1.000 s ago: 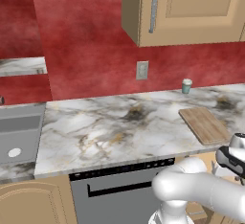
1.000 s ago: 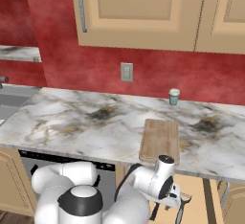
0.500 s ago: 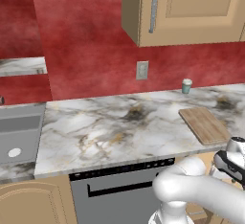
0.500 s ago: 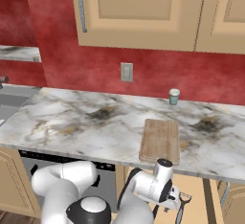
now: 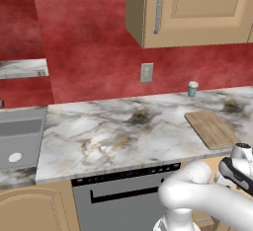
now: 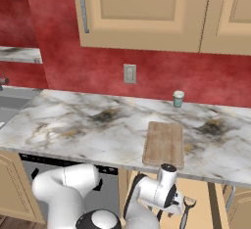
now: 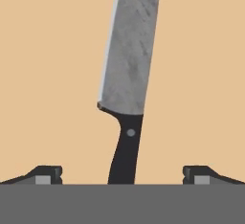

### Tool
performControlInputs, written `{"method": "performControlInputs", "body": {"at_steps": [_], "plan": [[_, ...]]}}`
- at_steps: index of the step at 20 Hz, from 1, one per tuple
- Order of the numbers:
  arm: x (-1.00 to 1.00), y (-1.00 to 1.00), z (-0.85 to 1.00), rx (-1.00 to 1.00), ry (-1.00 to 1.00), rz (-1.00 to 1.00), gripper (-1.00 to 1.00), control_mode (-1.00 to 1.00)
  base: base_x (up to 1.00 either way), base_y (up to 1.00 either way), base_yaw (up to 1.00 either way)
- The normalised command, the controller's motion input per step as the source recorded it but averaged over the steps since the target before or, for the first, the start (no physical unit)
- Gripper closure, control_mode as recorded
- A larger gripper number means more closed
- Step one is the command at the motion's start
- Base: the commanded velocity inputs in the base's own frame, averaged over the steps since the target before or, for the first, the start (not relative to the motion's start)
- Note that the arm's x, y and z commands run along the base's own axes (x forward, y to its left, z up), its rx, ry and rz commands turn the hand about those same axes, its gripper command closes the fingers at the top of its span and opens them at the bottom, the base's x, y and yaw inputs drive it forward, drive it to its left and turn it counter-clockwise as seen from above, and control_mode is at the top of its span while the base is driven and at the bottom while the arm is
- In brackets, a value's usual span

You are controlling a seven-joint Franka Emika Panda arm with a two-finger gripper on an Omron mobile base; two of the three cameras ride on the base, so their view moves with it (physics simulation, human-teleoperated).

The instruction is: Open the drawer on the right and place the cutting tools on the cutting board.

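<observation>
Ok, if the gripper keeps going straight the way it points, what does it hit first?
Most likely the knife: its black handle lies between the open gripper fingertips, on the drawer floor. Depth is unclear.

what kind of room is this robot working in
A rendered home kitchen, most likely: a marble-patterned countertop with a light-brown wooden cutting board, tan wall cabinets on a red wall, and a dark grey dishwasher front under the counter.

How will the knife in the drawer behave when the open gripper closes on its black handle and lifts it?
The knife looks rigid, so it should not bend. Its long blade reaches far past the handle, so a grip on the handle may let the tip droop. The handle looks smooth and narrow between the wide-open fingertips, so it might twist slightly. Lying flat on the drawer floor, it should not roll.
</observation>
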Motion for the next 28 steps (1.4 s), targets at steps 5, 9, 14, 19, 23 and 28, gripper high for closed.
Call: {"method": "performControlInputs", "body": {"at_steps": [5, 9, 14, 19, 23, 28], "plan": [[0.0, 0.0, -0.29, 0.0, 0.0, 0.0, -1.0, -1.0, 0.0, 0.0, 0.0], [0.0, 0.0, -0.2, 0.0, 0.0, 0.0, -1.0, -1.0, 0.0, 0.0, 0.0], [0.0, 0.0, -0.18, 0.0, 0.0, 0.0, -1.0, -1.0, 0.0, 0.0, 0.0], [0.0, 0.0, -0.1, 0.0, 0.01, 0.0, -1.0, -1.0, 0.0, 0.0, 0.0], [0.0, 0.0, -0.05, 0.0, 0.0, 0.0, 1.0, -1.0, 0.0, 0.0, 0.0], [0.0, 0.0, -0.05, 0.0, 0.0, 0.0, 1.0, -1.0, 0.0, 0.0, 0.0]]}}
